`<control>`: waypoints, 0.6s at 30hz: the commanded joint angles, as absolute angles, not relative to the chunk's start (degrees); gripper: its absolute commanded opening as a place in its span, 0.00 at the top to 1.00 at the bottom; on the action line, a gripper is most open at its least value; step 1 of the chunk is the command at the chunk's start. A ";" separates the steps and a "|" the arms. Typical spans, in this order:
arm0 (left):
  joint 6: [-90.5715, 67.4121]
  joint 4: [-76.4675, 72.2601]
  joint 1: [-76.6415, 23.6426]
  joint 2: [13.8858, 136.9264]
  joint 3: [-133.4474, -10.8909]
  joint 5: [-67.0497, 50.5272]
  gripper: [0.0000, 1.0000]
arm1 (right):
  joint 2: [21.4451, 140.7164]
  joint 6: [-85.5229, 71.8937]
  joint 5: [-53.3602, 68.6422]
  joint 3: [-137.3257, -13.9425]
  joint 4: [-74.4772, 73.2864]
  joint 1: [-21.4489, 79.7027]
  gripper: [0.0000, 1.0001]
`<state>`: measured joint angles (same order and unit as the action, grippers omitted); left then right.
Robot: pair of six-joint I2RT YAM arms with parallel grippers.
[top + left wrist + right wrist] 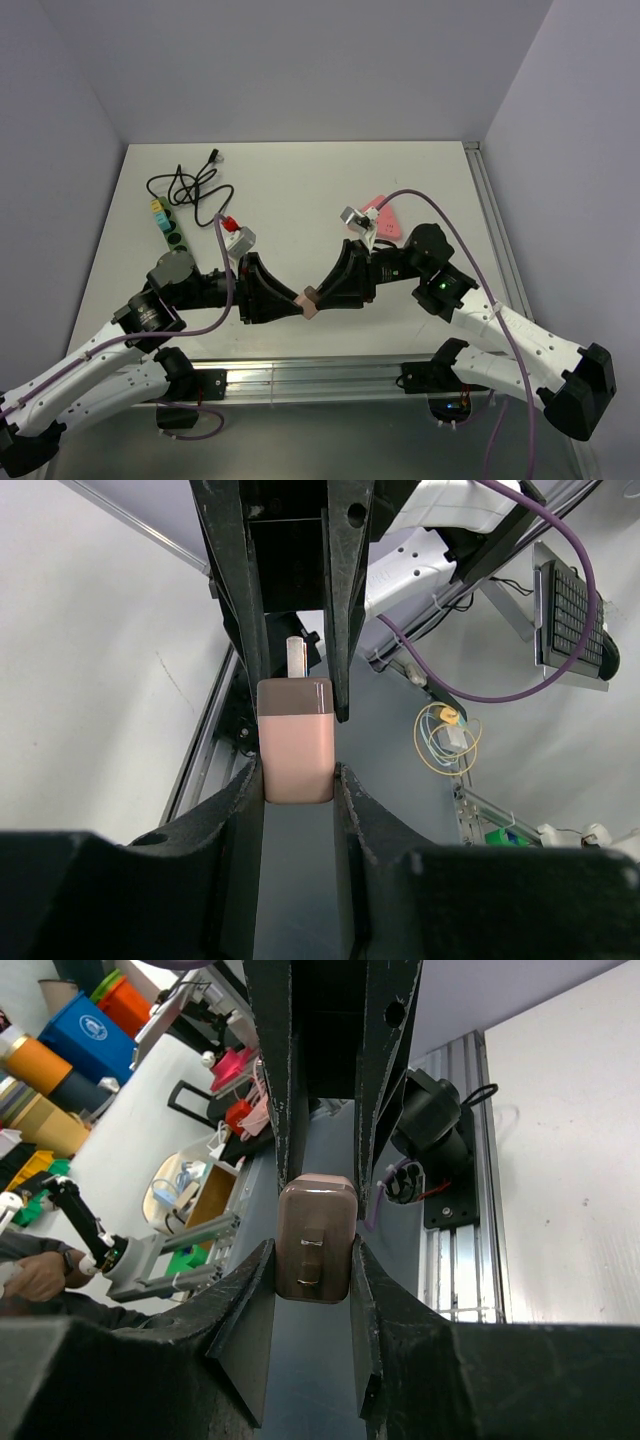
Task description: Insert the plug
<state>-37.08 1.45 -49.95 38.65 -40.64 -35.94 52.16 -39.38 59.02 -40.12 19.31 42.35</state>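
Note:
A pinkish-brown plug (309, 299) hangs in the air over the table's near edge, between both grippers. My left gripper (297, 303) is shut on its rear end; in the left wrist view the plug (296, 740) sits between my fingertips (298, 770), with a metal prong pointing away. My right gripper (319, 296) comes from the opposite side and is shut on the pronged end; in the right wrist view the plug's pronged face (315, 1250) fills the gap between my fingertips (313, 1255). A green power strip (165, 225) lies at the far left of the table.
A coiled black cable (190, 187) lies behind the power strip. A pink flat object (383, 222) lies right of centre, behind the right arm. An aluminium rail (300, 375) runs along the near edge. Walls close in the table on three sides.

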 commanded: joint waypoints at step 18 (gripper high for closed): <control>-43.59 -8.86 -50.10 33.14 -37.10 -26.29 0.11 | 47.82 -58.36 42.21 -27.87 49.65 42.28 1.00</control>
<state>-40.64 -2.94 -49.95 34.15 -39.05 -29.21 49.54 -54.15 48.53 -29.06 40.58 42.35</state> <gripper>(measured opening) 0.887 0.376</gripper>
